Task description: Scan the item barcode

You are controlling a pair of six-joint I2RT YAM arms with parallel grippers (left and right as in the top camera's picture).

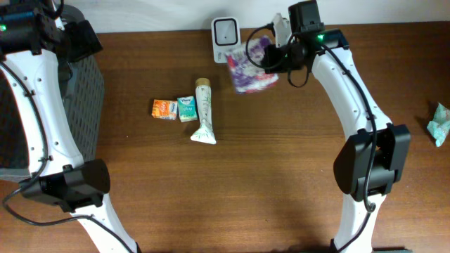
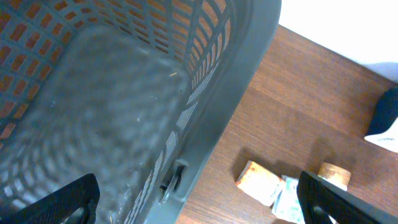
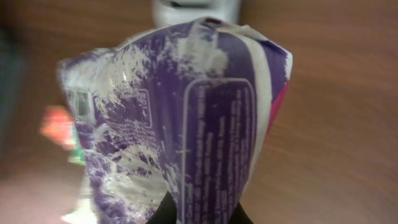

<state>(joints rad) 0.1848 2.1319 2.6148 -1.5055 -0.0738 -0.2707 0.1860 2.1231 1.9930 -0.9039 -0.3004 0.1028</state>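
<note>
Scanner [image 3: 196, 6] partly behind purple packet [image 3: 186, 124]

purple packet [image 3: 186, 124]: a rounded white-outlined panel packed with lines of small white print running lengthwise, too blurred to make out a single word
purple packet, left side: a small grey square patch with a fine pattern, perhaps a code; cannot tell
orange box [image 1: 164, 109]: some print on the top face, too small to read
green box [image 1: 187, 108]: a white mark on the top face, no letters legible
tube [image 1: 203, 112]: green markings along the body, no words legible
readable text overall: none
</note>
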